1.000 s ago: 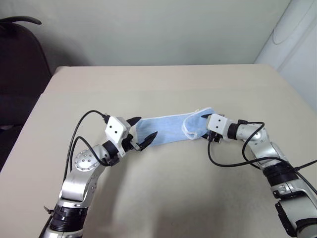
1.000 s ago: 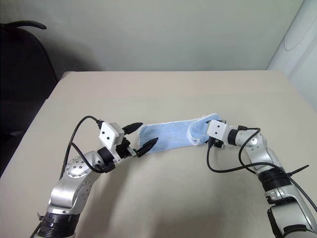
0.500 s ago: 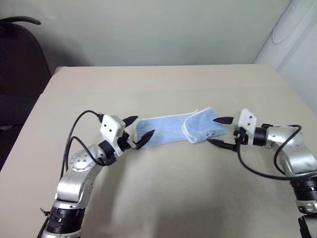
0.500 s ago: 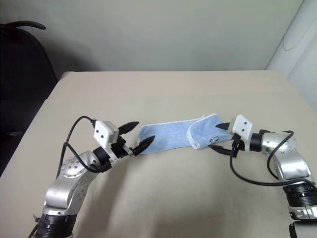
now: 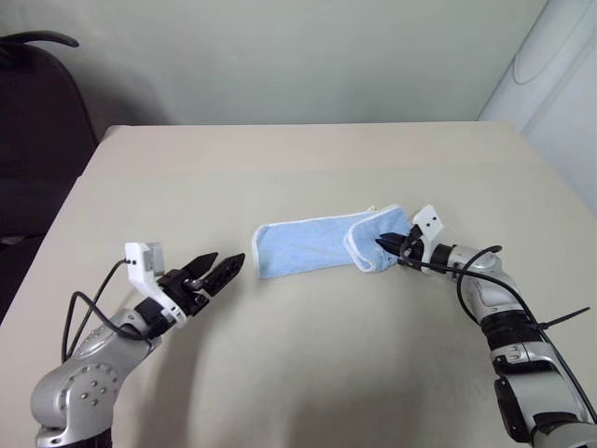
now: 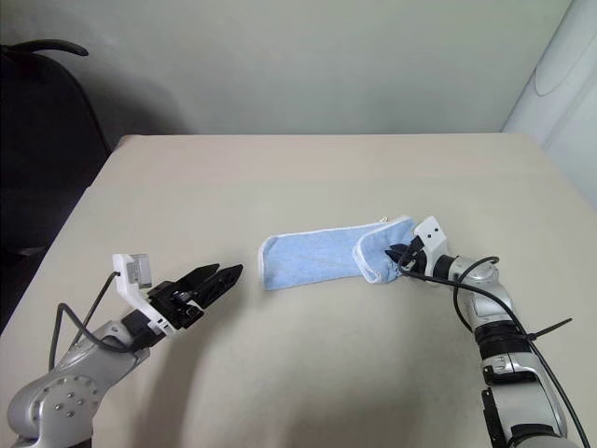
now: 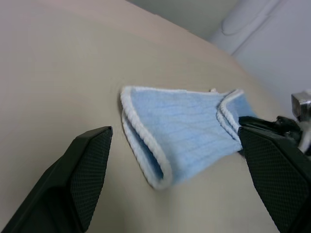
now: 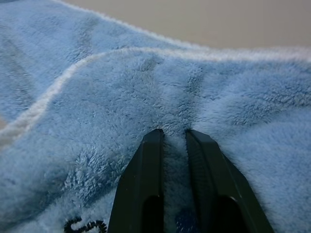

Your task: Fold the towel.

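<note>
- Left eye view: light blue terry-cloth towel (image 5: 317, 245) with whitish stitched border lies folded into a long strip near the middle of the beige tabletop (image 5: 308, 373). Its right end is doubled over into a thicker flap. Left gripper (image 5: 216, 269), two black fingers parted, hangs over bare table just short of the towel's left end, pointing toward it. Right gripper (image 5: 392, 246) sits at the towel's right flap, fingers nearly pressed together on the cloth. Black chair (image 5: 33, 121) beyond the table's left edge.
- Right eye view: same layout. Towel strip runs left to right, slightly tilted, right end farther up the table. Left gripper apart from it, right gripper's tips in the folded flap. White appliance-like curved surface (image 6: 564, 75) at far right.
- Left wrist view: both black fingers (image 7: 77, 179) spread wide, nothing between them. Towel's rolled left end faces the camera, on the table. The right gripper shows at the towel's far end.
- Right wrist view: the two black fingers (image 8: 146, 189) nearly together, pinching a small ridge of blue pile. Whitish border curves across the cloth. Small dark blue mark (image 8: 83, 225) near the fingers.
</note>
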Robot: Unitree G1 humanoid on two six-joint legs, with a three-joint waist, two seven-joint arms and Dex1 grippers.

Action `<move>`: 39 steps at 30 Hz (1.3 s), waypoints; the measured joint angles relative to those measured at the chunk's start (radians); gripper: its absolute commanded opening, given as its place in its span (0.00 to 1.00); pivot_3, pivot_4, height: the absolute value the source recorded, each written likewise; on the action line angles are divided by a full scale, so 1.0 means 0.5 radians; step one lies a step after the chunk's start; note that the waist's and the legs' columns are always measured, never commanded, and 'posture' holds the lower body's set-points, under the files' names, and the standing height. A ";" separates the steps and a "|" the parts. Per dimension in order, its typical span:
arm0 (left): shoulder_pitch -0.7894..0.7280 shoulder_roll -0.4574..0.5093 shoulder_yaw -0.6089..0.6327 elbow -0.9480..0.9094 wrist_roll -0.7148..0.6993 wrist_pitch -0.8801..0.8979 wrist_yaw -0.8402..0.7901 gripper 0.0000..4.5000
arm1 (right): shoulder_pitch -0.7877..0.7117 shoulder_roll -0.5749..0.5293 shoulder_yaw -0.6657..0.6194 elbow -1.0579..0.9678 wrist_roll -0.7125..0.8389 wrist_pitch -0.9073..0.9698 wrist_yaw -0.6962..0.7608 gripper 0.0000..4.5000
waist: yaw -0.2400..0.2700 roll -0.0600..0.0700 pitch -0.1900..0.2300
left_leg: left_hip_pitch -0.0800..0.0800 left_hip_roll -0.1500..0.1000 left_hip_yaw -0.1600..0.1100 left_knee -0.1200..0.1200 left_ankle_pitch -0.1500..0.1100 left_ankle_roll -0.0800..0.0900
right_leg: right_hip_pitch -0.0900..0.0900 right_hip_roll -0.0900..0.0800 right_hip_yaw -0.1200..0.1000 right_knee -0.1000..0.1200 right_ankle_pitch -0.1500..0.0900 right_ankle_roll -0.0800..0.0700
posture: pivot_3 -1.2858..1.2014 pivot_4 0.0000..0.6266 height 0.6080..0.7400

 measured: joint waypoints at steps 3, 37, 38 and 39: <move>0.159 -0.040 0.035 -0.075 -0.240 0.080 0.165 1.00 | -0.036 0.061 -0.027 0.085 0.006 -0.066 -0.017 0.17 | -0.006 0.000 0.000 | 0.003 0.001 0.000 -0.001 0.000 0.000 | 0.002 0.000 0.000 -0.001 0.000 0.000 | 0.52 0.24 1.00; -0.473 -0.411 -0.367 0.558 -0.936 0.064 1.629 0.10 | -0.105 0.212 -0.317 -0.346 0.294 0.007 -0.154 0.17 | 0.048 0.016 0.000 | 0.033 -0.004 0.004 -0.015 0.003 -0.004 | 0.025 0.001 0.001 -0.003 -0.002 -0.003 | 0.52 0.24 1.00; -0.482 -0.414 -0.367 0.554 -0.933 0.064 1.629 0.02 | -0.103 0.213 -0.317 -0.346 0.295 0.007 -0.159 0.17 | 0.047 0.016 0.000 | 0.032 -0.003 0.005 -0.017 0.004 -0.004 | 0.024 0.001 0.001 -0.003 -0.002 -0.003 | 0.52 0.24 1.00; -0.487 -0.416 -0.367 0.546 -0.933 0.064 1.629 0.00 | -0.103 0.214 -0.317 -0.346 0.297 0.007 -0.163 0.17 | 0.047 0.018 -0.001 | 0.033 -0.004 0.005 -0.018 0.004 -0.005 | 0.024 0.001 0.001 -0.003 -0.002 -0.002 | 0.52 0.24 1.00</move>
